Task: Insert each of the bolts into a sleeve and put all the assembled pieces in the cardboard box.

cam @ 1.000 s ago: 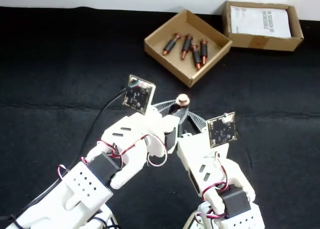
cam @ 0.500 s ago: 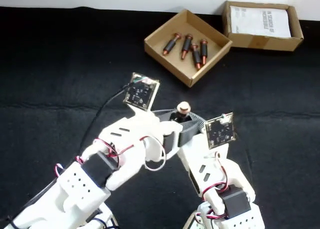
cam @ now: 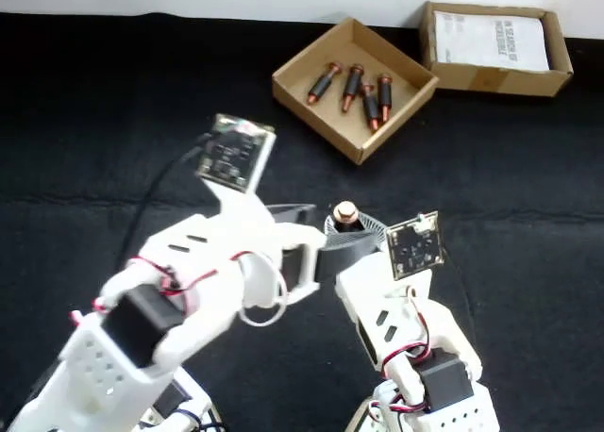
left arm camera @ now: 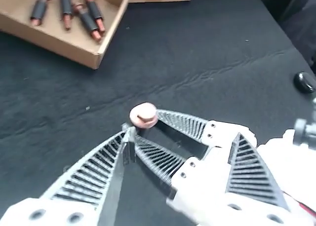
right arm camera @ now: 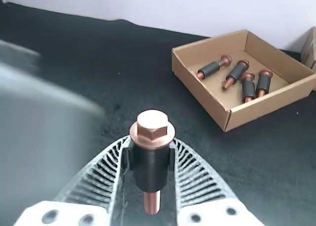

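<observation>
The copper-coloured hex-head bolt [right arm camera: 152,129] is sitting inside a black cylindrical sleeve [right arm camera: 149,169], head up and threaded tip poking out below. This assembled piece is being held upright above the black cloth-covered table [cam: 113,121], short of the open cardboard box [cam: 317,121].

The right gripper [right arm camera: 151,144] is clamping the sleeve between its two ribbed grey fingers [right arm camera: 193,178], jaws drawn in narrow against the sleeve's sides. In the high view the bolt head [cam: 345,212] is showing just above that gripper [cam: 347,232], in the middle of the table in front of both white arms.

The left gripper [cam: 317,230] is hovering just beside the held piece with its jaws spread wide and holding nothing. In the left wrist view one of its ribbed fingers [left arm camera: 98,176] is ending right next to the sleeve, under the bolt head [left arm camera: 143,114]; whether it is touching cannot be told.

Farther back, the cardboard box [right arm camera: 200,85] is lying open on the cloth with four finished bolt-and-sleeve pieces [cam: 357,92] resting side by side on its floor. The left wrist view is also catching that box [left arm camera: 59,46] well apart from the grippers.

Behind it, at the table's far right corner, a second shallow cardboard tray [cam: 495,78] is holding a white printed sheet [cam: 491,38].
</observation>
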{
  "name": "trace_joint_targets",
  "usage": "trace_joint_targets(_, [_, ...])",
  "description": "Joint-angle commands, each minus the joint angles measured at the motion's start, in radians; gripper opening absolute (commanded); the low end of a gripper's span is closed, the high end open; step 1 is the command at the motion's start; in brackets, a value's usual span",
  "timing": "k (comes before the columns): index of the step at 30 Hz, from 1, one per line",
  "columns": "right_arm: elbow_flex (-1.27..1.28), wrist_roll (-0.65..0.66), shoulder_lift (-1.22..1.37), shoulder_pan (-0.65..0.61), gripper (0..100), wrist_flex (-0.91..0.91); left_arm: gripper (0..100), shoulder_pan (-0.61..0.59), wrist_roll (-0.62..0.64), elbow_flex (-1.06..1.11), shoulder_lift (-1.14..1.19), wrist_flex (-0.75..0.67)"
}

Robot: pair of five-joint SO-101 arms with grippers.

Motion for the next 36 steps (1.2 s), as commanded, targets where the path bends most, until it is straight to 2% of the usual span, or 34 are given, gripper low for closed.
trace_joint_targets(1, [-0.021, 0.006, -0.012, 0.008, 0.6, -0.002, 30, -0.058, -0.002, -0.114, -0.068, 0.104])
trace_joint_targets(4, [-0.030, 0.006, -0.012, 0.010, 0.6, 0.001, 25, -0.114, -0.003, -0.113, -0.174, 0.144])
trace_joint_targets(8, [-0.111, 0.005, -0.008, 0.010, 0.6, 0.059, 11, -0.186, -0.005, -0.111, -0.325, 0.209])
trace_joint_targets(12, [-0.177, 0.005, 0.018, 0.010, 0.6, 0.099, 1, -0.245, -0.101, -0.085, -0.440, 0.259])
trace_joint_targets(23, [-0.604, 0.005, 0.473, 0.142, 0.6, 0.117, 1, -0.530, -0.255, 0.306, -0.846, 0.258])
trace_joint_targets(28, [-0.753, 0.005, 0.647, 0.153, 0.6, 0.119, 1, -0.702, -0.269, 0.384, -0.823, 0.258])
trace_joint_targets(36, [-0.906, 0.005, 0.909, 0.160, 0.6, 0.119, 1, -0.842, -0.270, 0.608, -0.825, 0.126])
